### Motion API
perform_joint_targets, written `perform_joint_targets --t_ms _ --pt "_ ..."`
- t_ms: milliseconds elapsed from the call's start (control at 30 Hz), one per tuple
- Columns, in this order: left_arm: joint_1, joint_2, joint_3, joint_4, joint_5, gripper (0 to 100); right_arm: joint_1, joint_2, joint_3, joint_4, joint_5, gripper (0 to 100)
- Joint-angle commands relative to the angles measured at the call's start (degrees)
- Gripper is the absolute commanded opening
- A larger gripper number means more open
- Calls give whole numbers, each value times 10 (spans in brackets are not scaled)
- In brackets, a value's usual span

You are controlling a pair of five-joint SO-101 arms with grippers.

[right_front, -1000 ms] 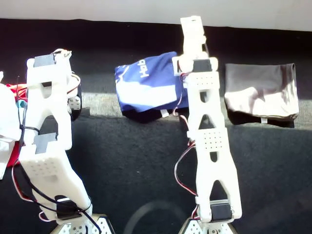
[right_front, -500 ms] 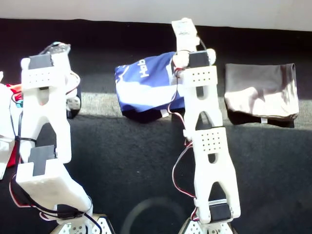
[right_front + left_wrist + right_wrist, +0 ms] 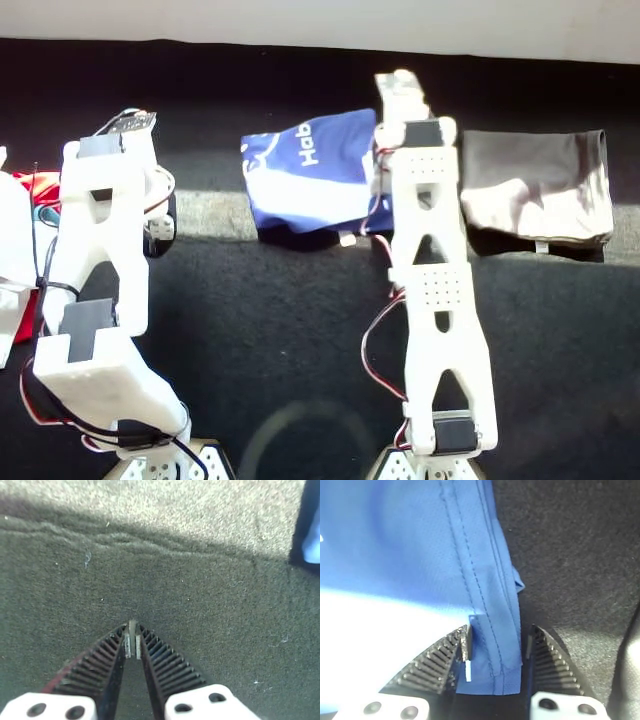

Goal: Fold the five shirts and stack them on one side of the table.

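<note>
Right gripper (image 3: pixel 496 647) is part open around the hem of the blue shirt (image 3: pixel 400 565); left gripper (image 3: pixel 131 639) (closed, holding nothing) hangs over the dark counter (image 3: pixel 210 595).

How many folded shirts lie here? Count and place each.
2. The blue shirt lies mid-table, the grey shirt right of it. The white and red heap at the left edge may hide more.
</note>
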Motion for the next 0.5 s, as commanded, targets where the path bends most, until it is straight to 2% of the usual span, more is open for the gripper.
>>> perform_joint_targets --t_ms 0,333,467 --pt "8 -36 -6 -13 1 10 19 -23 -57 7 1 180" --pt "8 -35 -6 -22 1 10 -46 -195 -57 3 -3 180" --pt "8 -35 -5 -22 1 10 -45 -180 -51 -40 -15 185"
